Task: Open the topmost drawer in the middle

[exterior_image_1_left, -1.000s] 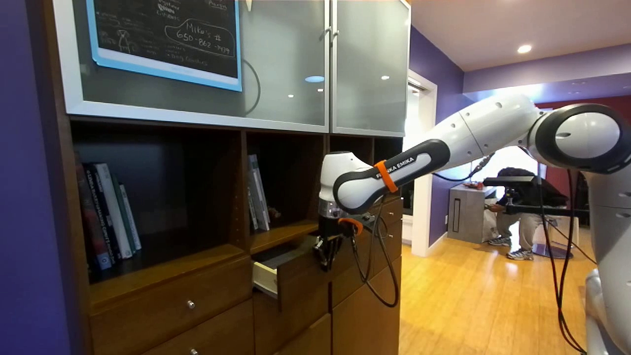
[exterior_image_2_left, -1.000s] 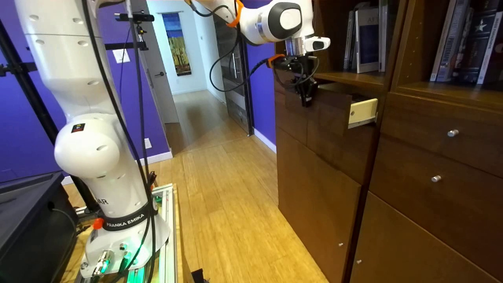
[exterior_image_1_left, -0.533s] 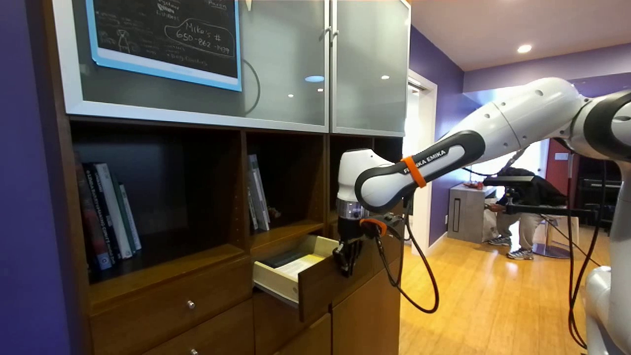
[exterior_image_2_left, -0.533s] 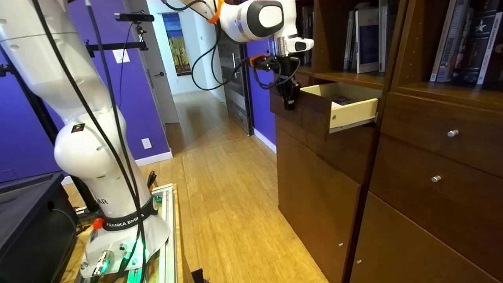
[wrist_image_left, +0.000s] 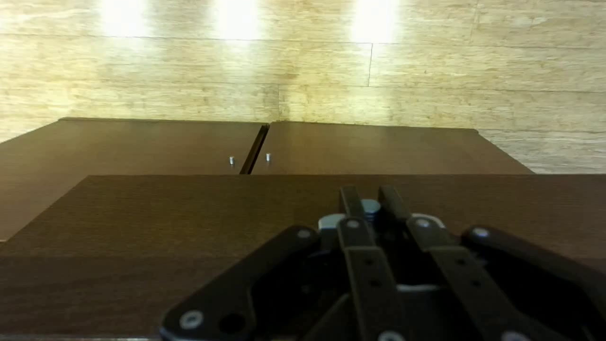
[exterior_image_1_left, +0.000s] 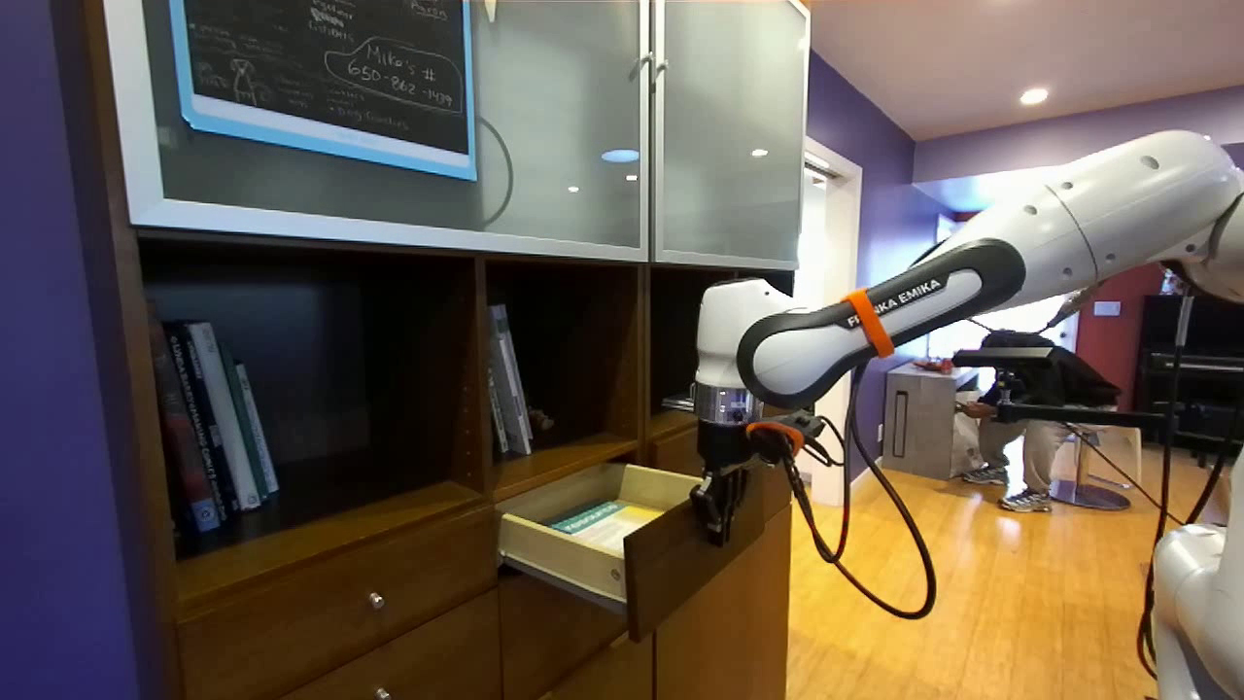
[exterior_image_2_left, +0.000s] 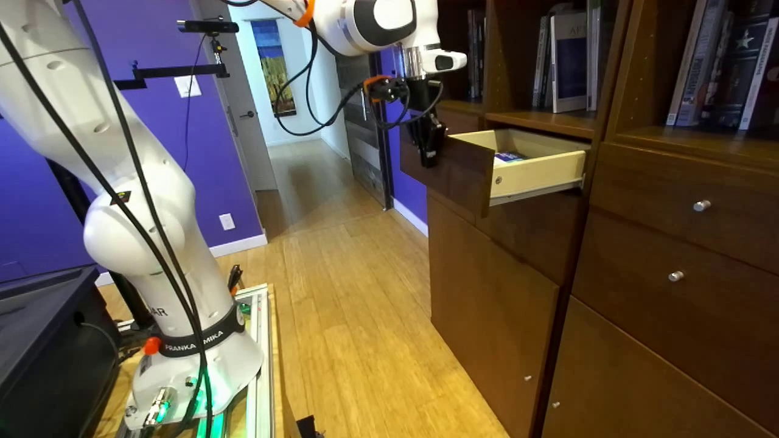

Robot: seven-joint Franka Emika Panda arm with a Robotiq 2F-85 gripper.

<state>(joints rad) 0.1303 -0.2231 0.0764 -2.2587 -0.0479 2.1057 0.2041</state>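
Observation:
The topmost middle drawer point(exterior_image_1_left: 680, 569) stands well out from the cabinet, its dark-brown front also showing in an exterior view point(exterior_image_2_left: 456, 179). Its pale wood inner box point(exterior_image_1_left: 554, 552) is exposed, with papers or booklets point(exterior_image_1_left: 612, 525) inside. My gripper point(exterior_image_1_left: 717, 530) points down at the outer face of the drawer front, as also seen in an exterior view point(exterior_image_2_left: 429, 159). In the wrist view, the gripper's fingers point(wrist_image_left: 369, 193) are close together on either side of the silver knob point(wrist_image_left: 371, 206) and appear shut on it. The knob is hidden in both exterior views.
Shut drawers point(exterior_image_1_left: 340, 603) with small knobs point(exterior_image_2_left: 701, 206) sit beside the open one. Shelves with books point(exterior_image_1_left: 224, 428) are above. Lower cabinet doors point(wrist_image_left: 378, 147) lie below. Cables point(exterior_image_1_left: 914, 554) hang in a loop from the wrist. A person point(exterior_image_1_left: 1045, 389) sits in the background.
My gripper has moved away from the cabinet, and the drawer has slid out with it, from slightly open to far open. More of the pale inner box and the papers now shows.

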